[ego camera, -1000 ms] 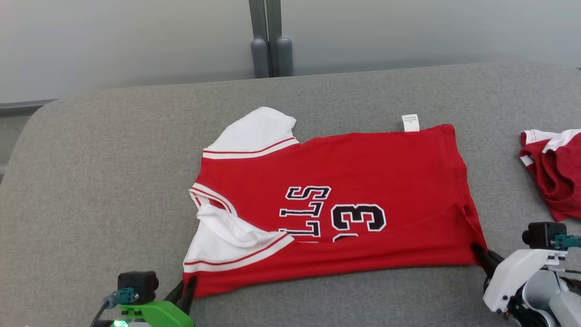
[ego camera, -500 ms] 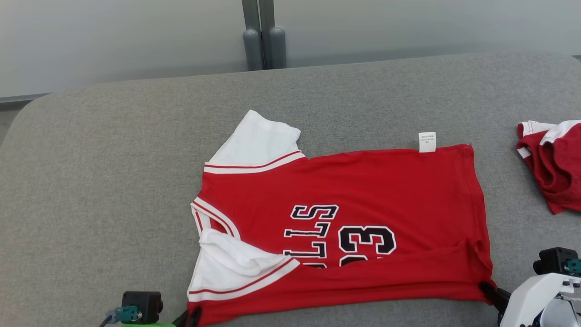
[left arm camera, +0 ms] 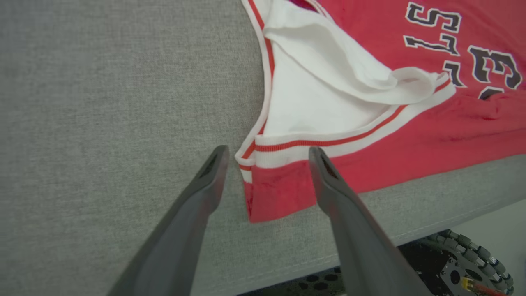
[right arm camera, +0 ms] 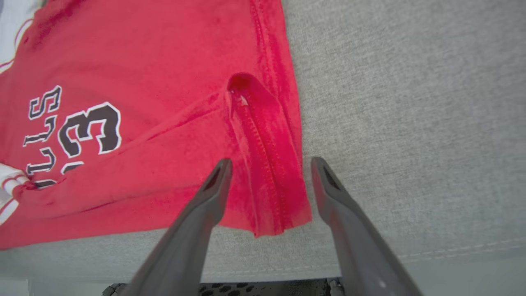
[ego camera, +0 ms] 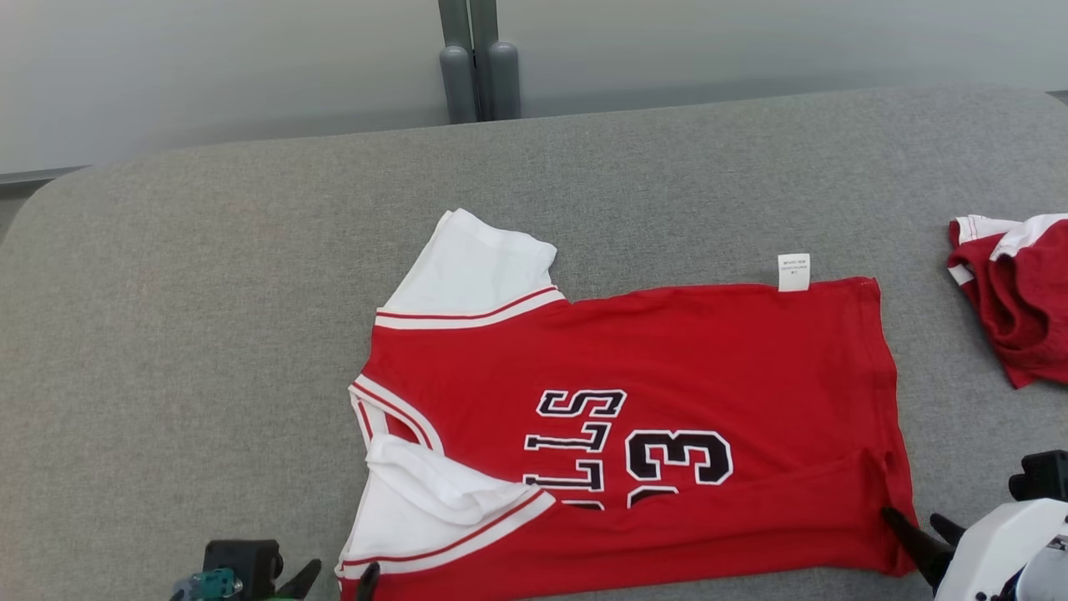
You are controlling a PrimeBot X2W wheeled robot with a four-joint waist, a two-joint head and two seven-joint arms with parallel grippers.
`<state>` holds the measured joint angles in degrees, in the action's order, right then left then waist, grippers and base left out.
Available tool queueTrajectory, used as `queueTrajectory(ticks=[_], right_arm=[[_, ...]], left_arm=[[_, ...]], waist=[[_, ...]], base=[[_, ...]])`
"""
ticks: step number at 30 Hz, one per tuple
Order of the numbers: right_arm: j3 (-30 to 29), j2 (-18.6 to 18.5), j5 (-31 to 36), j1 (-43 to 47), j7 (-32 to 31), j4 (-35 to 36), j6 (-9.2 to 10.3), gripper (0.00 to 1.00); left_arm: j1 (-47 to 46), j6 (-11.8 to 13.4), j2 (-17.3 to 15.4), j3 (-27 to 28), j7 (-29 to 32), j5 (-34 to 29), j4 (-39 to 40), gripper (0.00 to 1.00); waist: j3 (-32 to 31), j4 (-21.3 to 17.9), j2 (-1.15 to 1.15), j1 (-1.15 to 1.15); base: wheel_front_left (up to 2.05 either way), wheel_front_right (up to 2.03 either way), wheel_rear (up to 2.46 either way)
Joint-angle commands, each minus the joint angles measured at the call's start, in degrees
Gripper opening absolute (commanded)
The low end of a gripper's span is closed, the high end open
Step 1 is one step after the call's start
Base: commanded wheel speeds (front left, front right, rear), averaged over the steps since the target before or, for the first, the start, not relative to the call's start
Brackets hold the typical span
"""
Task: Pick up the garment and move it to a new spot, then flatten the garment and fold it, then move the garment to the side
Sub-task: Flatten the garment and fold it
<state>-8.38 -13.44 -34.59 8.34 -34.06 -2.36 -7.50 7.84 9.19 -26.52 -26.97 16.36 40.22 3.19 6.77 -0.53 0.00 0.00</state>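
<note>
The garment (ego camera: 667, 359) is a red jersey with white sleeves and black lettering, spread on the grey table with its near edge folded over. My left gripper (ego camera: 340, 578) stands open at the jersey's near left corner (left arm camera: 271, 193), which lies loose between the two fingers (left arm camera: 205, 181). My right gripper (ego camera: 916, 526) is open at the near right corner, the red hem (right arm camera: 271, 181) lying free between its fingers (right arm camera: 328, 185). Neither gripper holds the cloth.
A second crumpled red and white garment (ego camera: 1014, 292) lies at the table's right edge. The table's near edge (left arm camera: 370, 255) runs just below the jersey. A grey post (ego camera: 476, 63) stands behind the table. Bare grey table lies left (ego camera: 167, 334) and behind.
Both grippers were shut on the jersey's near corners and now stand open, the corners released. The jersey lies nearer the front edge. The head camera has shifted.
</note>
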Motion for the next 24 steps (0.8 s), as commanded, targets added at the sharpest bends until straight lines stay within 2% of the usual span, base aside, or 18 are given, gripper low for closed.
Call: queueTrajectory(ticks=[1, 4, 7, 10, 13, 15, 24], right_arm=[[-0.9, 0.1, 0.5, 0.6, -0.1, 1.2, 0.01, 1.0], [-2.5, 0.1, 1.1, 0.1, 1.3, 4.1, 0.01, 1.0], [-3.7, -0.1, 1.9, -0.9, 3.4, 6.3, 0.0, 1.0], [-4.0, -0.4, 3.2, -3.0, 6.0, 7.6, 0.0, 1.0], [-3.5, -0.6, 4.8, -6.3, 8.8, 7.4, 0.0, 1.0], [-2.5, -0.3, 5.2, -9.7, 10.7, 6.2, 0.0, 1.0], [1.1, -1.7, 4.7, -24.1, 15.0, -4.3, 0.0, 1.0]], left_arm=[[-0.8, 0.4, -0.8, 0.6, -0.8, -0.4, 0.4, 1.0], [-2.2, 0.5, -1.5, 1.5, -2.0, -1.4, 1.8, 1.0], [-5.4, -0.5, -2.4, 1.5, -2.4, -3.2, 2.9, 1.0], [-10.8, -2.3, -3.4, 1.0, -1.3, -4.6, 2.7, 1.0], [-16.4, -4.6, -3.0, 0.8, 0.3, -4.1, 1.6, 1.0], [-21.0, -6.6, -3.5, 0.7, 2.1, -3.6, -0.2, 1.0], [-41.0, -14.6, -1.5, -1.0, 9.3, -0.2, -12.4, 1.0]], waist=[[-0.1, 0.0, 0.0, 0.0], [-0.1, 0.0, 0.0, 0.0], [-0.1, 0.4, 0.0, 0.0], [0.3, 0.5, 0.0, 0.0], [1.3, 0.1, 0.0, 0.0], [2.7, -0.6, 0.0, 0.0], [11.4, -2.4, 0.0, 0.0]], base=[[0.0, 0.0, 0.0], [0.0, 0.0, 0.0], [0.0, 0.0, 0.0], [0.0, 0.0, 0.0], [0.0, 0.0, 0.0], [0.0, 0.0, 0.0], [0.0, 0.0, 0.0]])
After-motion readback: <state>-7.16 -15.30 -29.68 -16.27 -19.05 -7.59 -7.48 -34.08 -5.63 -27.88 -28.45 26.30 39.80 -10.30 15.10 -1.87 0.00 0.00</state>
